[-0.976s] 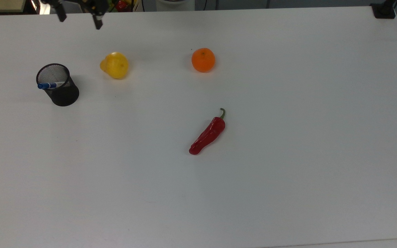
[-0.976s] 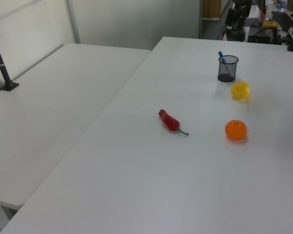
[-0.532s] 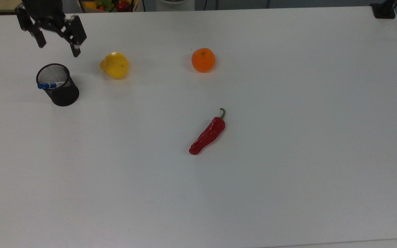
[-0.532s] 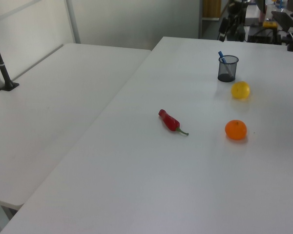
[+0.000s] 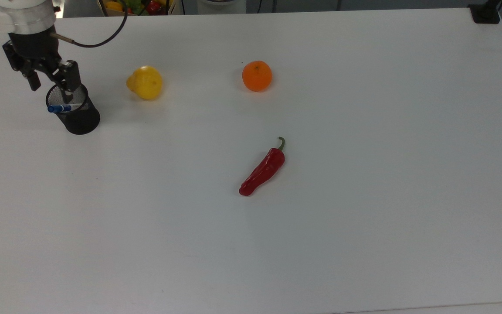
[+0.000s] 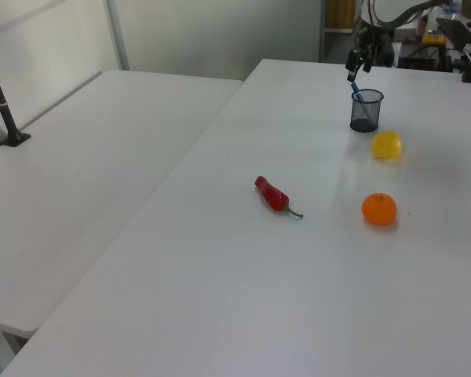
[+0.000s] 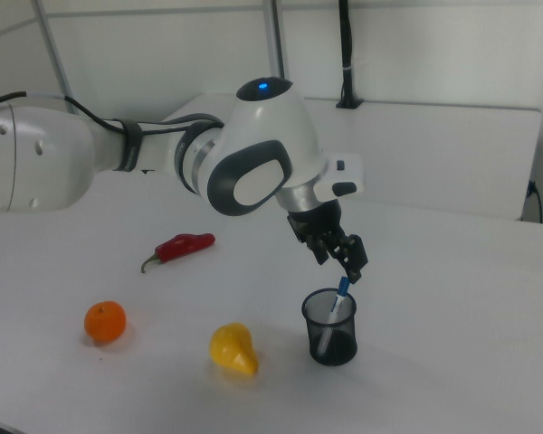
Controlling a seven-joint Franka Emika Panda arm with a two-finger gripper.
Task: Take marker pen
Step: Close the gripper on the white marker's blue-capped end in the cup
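Observation:
The marker pen point(image 5: 61, 107) has a white barrel and a blue cap. It leans inside a black mesh cup point(image 5: 80, 121) at the top view's left, with the cap poking over the rim. My gripper point(image 5: 52, 87) hangs open just above the cup's far rim. One finger point(image 5: 69, 83) is over the cup mouth and the other is outside it. In the right view my gripper point(image 7: 340, 263) sits right above the pen's blue cap point(image 7: 342, 290) without holding it. In the left view the gripper point(image 6: 359, 64) hovers over the cup point(image 6: 366, 111).
On the white table lie a yellow pear-shaped fruit point(image 5: 145, 82), an orange point(image 5: 256, 76) and a red chili pepper point(image 5: 263, 170). A box of vegetables point(image 5: 137, 5) stands behind the table's far edge. A black post base point(image 5: 486, 13) sits at the far right corner.
My gripper came down from the table's far edge and moved toward the top view's left, ending over the mesh cup. The fingers stayed spread. The pen and fruit did not move.

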